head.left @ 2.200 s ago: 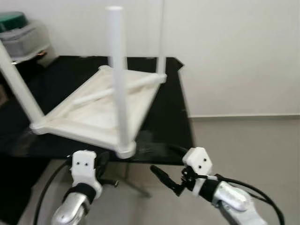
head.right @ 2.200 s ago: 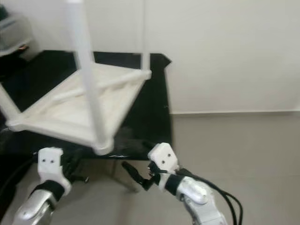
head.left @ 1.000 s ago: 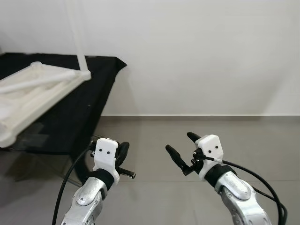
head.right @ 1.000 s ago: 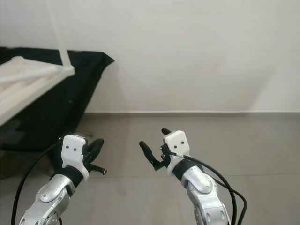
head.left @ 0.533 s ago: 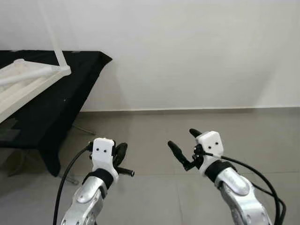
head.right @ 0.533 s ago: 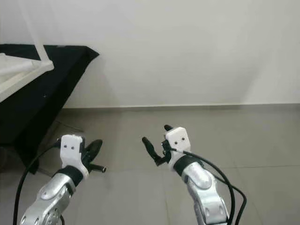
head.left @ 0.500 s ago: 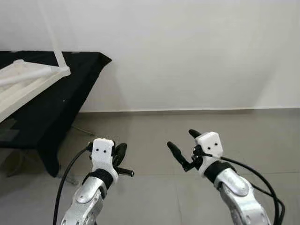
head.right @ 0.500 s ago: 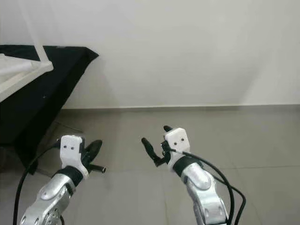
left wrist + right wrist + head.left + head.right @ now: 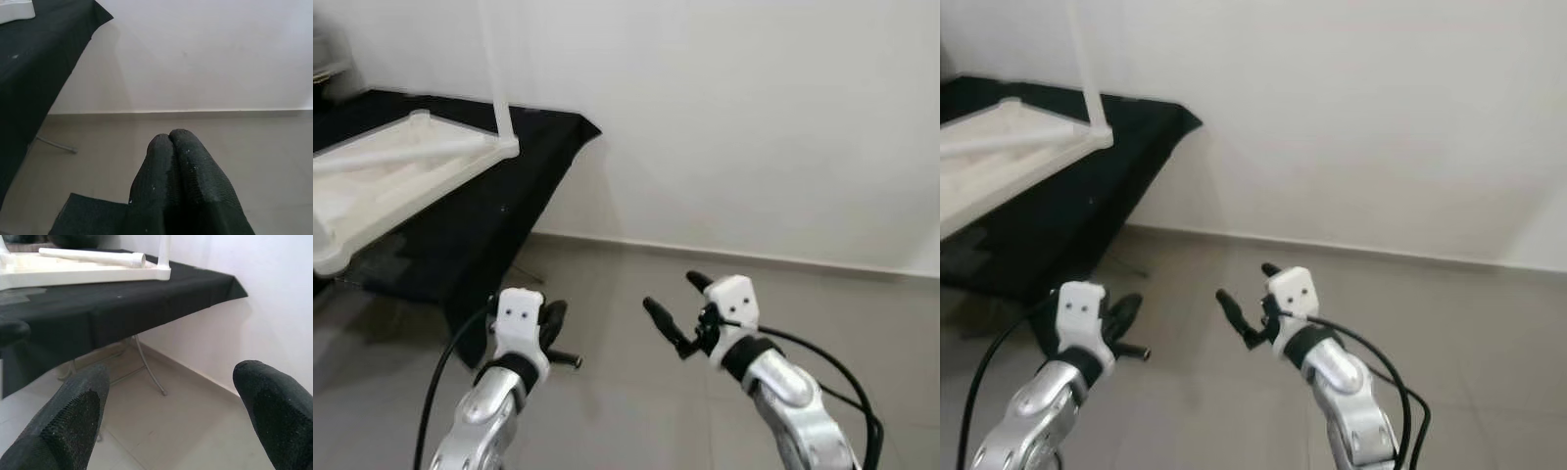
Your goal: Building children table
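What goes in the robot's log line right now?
left gripper: shut, empty | right gripper: open, empty | upturned white plastic children's table: on black-clothed table, untouched

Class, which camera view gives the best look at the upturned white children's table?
Left eye view: the white table lies upside down on the black cloth, one leg rising. Right eye view crops more; right wrist view catches its edge and a loose leg; left wrist view, a corner.
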Tool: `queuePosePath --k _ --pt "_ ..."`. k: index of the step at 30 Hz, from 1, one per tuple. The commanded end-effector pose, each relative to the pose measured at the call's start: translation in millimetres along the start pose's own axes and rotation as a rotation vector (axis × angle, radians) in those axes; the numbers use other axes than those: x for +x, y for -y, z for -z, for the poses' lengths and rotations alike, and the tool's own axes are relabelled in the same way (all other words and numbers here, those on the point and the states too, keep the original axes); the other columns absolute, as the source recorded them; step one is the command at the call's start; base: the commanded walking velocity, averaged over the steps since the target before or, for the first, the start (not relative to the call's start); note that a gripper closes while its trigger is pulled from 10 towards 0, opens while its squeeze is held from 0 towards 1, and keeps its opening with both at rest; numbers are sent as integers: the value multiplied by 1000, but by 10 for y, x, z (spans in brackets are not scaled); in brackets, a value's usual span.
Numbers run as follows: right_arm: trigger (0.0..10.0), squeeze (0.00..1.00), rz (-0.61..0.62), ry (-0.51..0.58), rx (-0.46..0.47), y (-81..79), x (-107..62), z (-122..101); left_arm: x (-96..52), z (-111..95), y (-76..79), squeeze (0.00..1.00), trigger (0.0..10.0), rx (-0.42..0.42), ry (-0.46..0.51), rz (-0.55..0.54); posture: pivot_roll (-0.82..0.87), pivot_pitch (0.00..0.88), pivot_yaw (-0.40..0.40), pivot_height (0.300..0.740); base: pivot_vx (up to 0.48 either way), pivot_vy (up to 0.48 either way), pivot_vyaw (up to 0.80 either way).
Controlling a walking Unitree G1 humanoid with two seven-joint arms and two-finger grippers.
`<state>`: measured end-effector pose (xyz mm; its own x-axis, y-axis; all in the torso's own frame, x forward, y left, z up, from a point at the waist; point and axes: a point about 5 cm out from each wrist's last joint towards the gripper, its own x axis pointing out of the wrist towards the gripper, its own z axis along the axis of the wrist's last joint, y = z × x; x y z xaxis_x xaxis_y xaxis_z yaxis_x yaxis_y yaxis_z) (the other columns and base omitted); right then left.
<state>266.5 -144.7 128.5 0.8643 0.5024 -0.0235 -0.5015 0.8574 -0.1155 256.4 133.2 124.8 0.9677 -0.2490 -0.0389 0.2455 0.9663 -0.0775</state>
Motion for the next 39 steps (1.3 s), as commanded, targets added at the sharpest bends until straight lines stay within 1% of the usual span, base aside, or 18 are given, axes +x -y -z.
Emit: queuePosePath --k 1,39 --pt "10000 0 -3 13 7 -5 20 -18 5 6 24 0 10000 2 4 13 -77 50 -50 740 405 0 0" --pt "10000 0 -36 15 16 -15 28 -7 40 -15 27 0 10000 34 18 15 -80 46 -54 740 405 0 0"
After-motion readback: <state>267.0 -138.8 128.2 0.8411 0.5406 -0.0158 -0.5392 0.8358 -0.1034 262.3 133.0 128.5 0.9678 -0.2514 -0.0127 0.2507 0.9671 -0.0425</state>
